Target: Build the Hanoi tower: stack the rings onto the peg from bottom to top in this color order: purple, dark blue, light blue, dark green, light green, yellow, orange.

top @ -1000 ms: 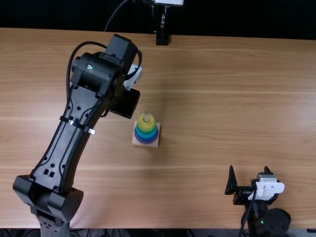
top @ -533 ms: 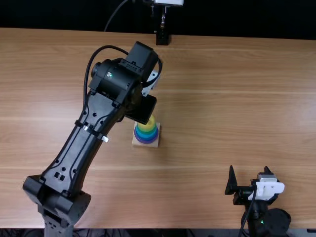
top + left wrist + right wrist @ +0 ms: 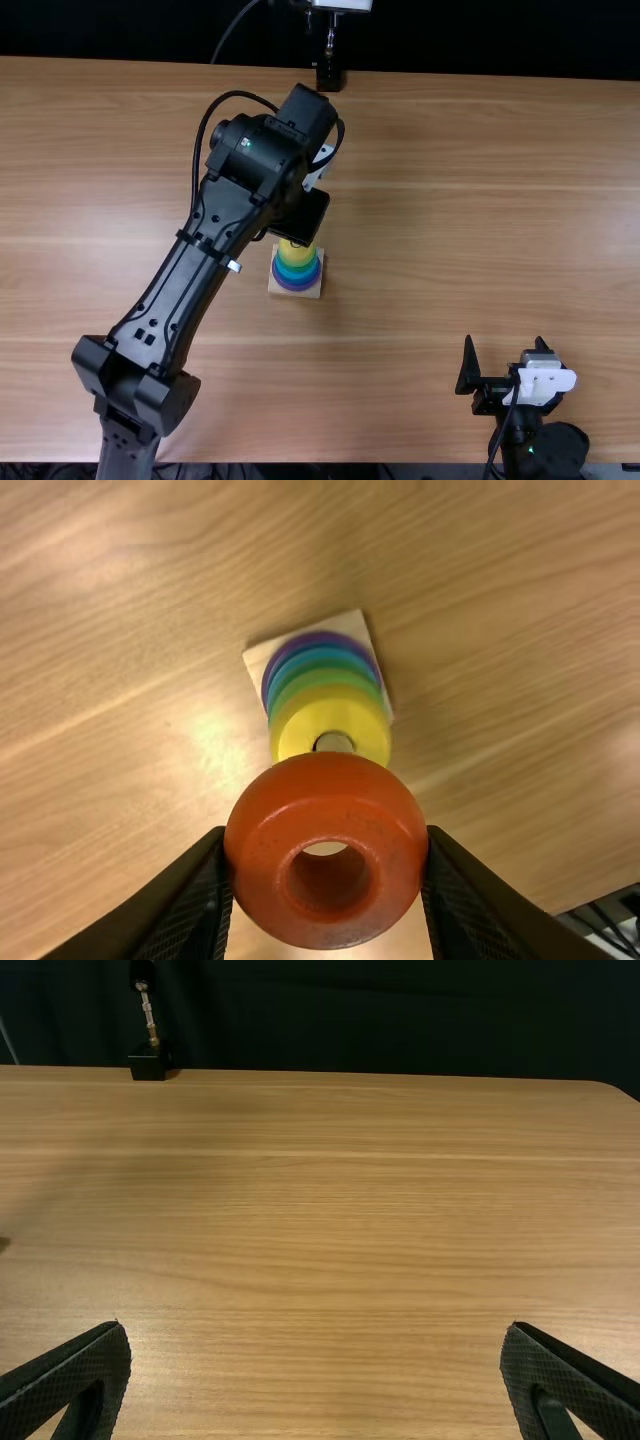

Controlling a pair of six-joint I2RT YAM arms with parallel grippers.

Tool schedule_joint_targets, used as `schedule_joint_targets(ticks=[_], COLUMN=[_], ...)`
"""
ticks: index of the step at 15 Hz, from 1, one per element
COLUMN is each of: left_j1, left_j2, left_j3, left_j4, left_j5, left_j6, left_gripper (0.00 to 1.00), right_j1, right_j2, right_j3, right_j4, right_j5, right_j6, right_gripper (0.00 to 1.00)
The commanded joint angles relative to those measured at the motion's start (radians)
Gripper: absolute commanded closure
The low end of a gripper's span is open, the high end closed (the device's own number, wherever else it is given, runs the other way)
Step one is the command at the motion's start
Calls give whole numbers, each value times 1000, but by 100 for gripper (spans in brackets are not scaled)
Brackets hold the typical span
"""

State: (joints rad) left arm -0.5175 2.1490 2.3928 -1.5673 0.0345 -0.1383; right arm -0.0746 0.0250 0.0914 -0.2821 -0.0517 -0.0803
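L wrist view: orange ring (image 3: 327, 788) covers part of yellow ring (image 3: 335, 712), part of peg (image 3: 334, 742), & inner faces of the fingers (image 3: 190, 892), which run off btm edge. Base (image 3: 262, 658) partly hidden under rings; exact blue/green shades can't be told. Wires (image 3: 605, 923) cut off at corner.

Top view: L arm (image 3: 250, 165) hides peg tip + part of yellow ring; its rear & R arm (image 3: 548, 440) cut off at btm. Stand (image 3: 329, 75) cut off at top.

R wrist view: dark bit (image 3: 3, 1244) cut off at edge, can't ID.
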Motion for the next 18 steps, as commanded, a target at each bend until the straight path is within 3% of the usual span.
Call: schedule_joint_targets(ticks=[1, 18], left_j1=[-10, -26], left_j2=[31, 26], left_j3=[40, -12], left_j4=[-1, -4], left_j5=[8, 10], left_j6=[-16, -16], left_gripper=[100, 100], right_j1=[1, 1], right_j2=[-17, -17], right_j3=[-76, -76], right_j4=[-32, -32], right_j5=[11, 11], right_j6=[-3, -3], right_gripper=[0, 0])
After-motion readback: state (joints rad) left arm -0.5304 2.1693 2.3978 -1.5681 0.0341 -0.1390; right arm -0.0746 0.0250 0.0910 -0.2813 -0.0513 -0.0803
